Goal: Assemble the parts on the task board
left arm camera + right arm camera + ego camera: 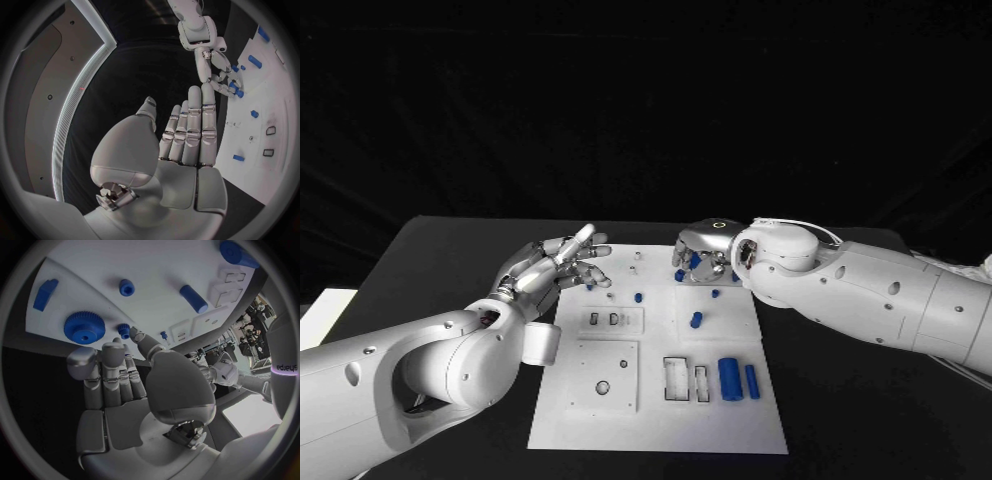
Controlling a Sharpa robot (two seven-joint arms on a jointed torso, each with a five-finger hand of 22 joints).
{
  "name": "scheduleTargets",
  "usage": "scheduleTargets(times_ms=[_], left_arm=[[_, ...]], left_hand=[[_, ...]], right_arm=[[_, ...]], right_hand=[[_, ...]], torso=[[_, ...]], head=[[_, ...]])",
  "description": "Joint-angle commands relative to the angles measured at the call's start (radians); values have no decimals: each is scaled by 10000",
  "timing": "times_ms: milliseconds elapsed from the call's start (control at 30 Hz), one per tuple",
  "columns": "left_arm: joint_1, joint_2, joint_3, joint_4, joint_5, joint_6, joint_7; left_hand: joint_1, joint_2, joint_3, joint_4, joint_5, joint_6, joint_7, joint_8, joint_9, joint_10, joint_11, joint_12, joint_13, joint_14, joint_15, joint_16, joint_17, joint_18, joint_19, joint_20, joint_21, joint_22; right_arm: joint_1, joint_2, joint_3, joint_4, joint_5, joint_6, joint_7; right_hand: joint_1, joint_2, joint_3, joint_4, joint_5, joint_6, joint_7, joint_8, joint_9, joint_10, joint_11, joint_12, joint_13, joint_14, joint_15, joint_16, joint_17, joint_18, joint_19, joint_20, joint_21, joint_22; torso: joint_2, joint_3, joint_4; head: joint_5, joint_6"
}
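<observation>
Black table [444, 260] under your task board [661, 420]. Your left hand [563, 262] holds nothing, fingers straight and together. Your right hand [704, 255] hovers by a blue gear [81, 327], fingers extended, empty.

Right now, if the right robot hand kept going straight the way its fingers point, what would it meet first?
Probably the small blue gear on the white board: the right robot hand has its fingertips just short of it, with a larger gear beside. Depth is unclear.
</observation>
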Motion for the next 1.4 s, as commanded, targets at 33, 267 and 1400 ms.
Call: scheduleTargets(times_ms=[33,267,1400], left_arm=[[27,-5,10,30,20,204,49],[50,-20,11,49,20,206,38],[107,-36,15,87,20,216,-34]], left_hand=[[4,67,-52,9,-41,-11,54,-46,-12,6,82,-47,-13,-84,-10,63,9,76,-66,-28,44,9],[4,67,-52,9,-41,-11,54,-46,-12,6,82,-47,-13,-84,-10,63,9,76,-66,-28,44,9],[69,121,-42,-55,-40,-22,64,-90,-11,-18,95,-95,-13,-132,1,98,93,82,-119,-11,87,36]], right_arm=[[-23,64,-4,-86,-177,201,-18],[-41,128,-8,-137,-192,149,-3],[-56,383,-17,-395,-326,488,-148]], right_hand=[[46,-46,22,42,-51,-61,11,-22,17,-82,-19,-13,-13,134,45,67,32,-162,54,20,58,30],[57,11,84,98,-42,-46,21,-18,21,-82,-11,-9,-13,122,53,157,101,-166,38,29,121,88],[232,292,975,612,-573,678,-93,116,233,688,-175,-4,23,91,-55,1093,927,-286,141,-48,899,1052]], torso=[[35,0,12],[41,7,5],[113,-6,-9]], head=[[9,5],[65,-45],[121,-178]])
